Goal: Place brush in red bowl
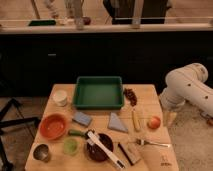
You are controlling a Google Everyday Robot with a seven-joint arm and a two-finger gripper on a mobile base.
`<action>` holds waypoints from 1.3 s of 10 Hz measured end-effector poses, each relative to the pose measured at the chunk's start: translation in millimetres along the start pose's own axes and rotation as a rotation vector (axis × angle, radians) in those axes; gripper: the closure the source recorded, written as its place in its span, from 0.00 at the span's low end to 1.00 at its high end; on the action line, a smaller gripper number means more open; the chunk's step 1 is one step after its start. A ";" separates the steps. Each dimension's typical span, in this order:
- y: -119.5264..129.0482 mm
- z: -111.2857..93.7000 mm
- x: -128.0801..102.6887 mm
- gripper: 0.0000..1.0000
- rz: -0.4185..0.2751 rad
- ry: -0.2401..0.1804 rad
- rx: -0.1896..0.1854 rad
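Note:
The brush [106,150], long with a white handle, lies diagonally across the dark brown bowl [98,148] near the table's front edge. Left of it on the table stands the orange-red bowl [53,126], with nothing in it. My white arm [186,89] bends in from the right, beyond the table's right edge. Below it hangs my gripper [169,117], beside the table's right side, open and holding nothing, well apart from the brush and the red bowl.
A green tray [99,92] sits at the back middle, with a white cup [60,97] to its left. A blue sponge [82,118], grey cloth [117,122], yellow fruit [135,120], orange fruit [154,122], fork [152,143], dark block [131,152], green cup [70,146] and metal cup [41,152] crowd the table.

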State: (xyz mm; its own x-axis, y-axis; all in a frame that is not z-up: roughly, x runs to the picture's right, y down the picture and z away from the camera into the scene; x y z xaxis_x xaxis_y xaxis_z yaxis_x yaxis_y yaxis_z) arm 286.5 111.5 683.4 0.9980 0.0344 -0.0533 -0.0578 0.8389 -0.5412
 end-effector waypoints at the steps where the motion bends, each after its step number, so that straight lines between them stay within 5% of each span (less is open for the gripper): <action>1: 0.0 0.0 0.0 0.20 0.000 0.000 0.000; 4: 0.2 -0.6 0.9 0.20 0.005 -0.004 0.001; 6: 8.6 3.6 -8.7 0.20 0.091 -0.061 -0.009; 10: 28.3 9.8 -75.0 0.20 0.273 -0.188 -0.033; 13: 36.8 10.4 -99.8 0.20 0.268 -0.212 -0.031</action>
State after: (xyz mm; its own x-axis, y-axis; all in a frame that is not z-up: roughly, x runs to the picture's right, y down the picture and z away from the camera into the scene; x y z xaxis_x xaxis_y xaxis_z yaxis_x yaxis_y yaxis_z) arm 185.1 144.6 677.5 0.9302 0.3663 -0.0230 -0.3161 0.7679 -0.5571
